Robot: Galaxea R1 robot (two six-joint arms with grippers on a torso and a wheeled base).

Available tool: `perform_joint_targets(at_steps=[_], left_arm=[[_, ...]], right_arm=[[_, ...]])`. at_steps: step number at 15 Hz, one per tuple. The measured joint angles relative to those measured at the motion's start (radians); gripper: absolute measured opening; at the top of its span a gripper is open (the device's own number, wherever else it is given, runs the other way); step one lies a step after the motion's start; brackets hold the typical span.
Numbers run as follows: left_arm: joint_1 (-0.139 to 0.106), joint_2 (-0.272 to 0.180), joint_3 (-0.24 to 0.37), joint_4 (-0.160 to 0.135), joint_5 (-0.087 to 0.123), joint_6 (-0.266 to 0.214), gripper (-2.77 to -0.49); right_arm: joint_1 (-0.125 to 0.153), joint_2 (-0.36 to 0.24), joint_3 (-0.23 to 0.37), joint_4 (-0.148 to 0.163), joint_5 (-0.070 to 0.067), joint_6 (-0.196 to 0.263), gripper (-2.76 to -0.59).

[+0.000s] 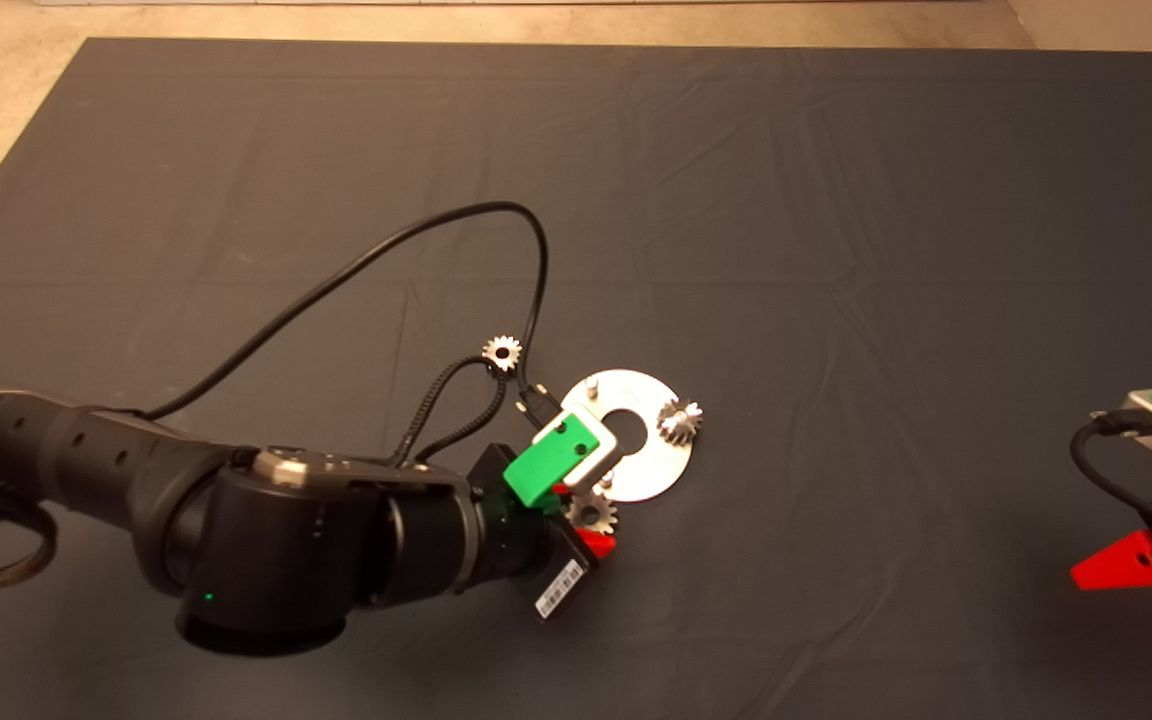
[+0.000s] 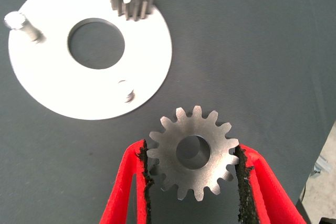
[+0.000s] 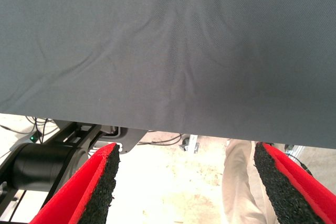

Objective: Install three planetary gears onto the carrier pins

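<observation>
Gear [image 2: 193,153] sits pinched between the left tool's [image 2: 192,182] pads, just beside the carrier disc [image 1: 658,468]; one gear [image 1: 680,421] seems seated on a pin, another [image 1: 503,352] lies apart. The right tool [image 3: 186,182] waits spread at the mat's edge.

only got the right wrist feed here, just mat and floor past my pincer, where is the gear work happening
Observer: At mid-mat. The left pincer is shut on a gear just beside the carrier disc.
Operator: any gear on a pin yet
Observer: One. The seated gear sits on the pin at the disc's edge nearest your side.
Operator: and the third one
Observer: The loose gear lies flat on the mat, off the disc on its far left, beside the black cable.
Operator: pins left
Observer: Two bare pins: one at the rim, another close to the held gear.
</observation>
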Motion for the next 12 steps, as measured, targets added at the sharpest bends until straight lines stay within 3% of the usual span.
perform_joint_targets(at_steps=[1,3,8,12], left_arm=[[0.0,0.018,-0.005,0.0,0.012,0.0,-2.53],[-0.001,0.036,-0.039,-0.001,0.014,0.005,-2.54],[-0.008,0.037,-0.115,-0.001,0.022,0.09,-2.54],[-0.008,0.046,-0.129,-0.001,0.024,0.098,-2.54]], right_arm=[[0.0,-0.001,0.0,0.0,0.0,0.0,-1.47],[0.0,-0.001,0.0,0.0,0.0,0.0,-1.47],[0.0,-0.001,0.0,0.002,0.0,0.0,-1.47],[0.0,-0.002,0.0,0.006,0.0,0.0,-1.47]])
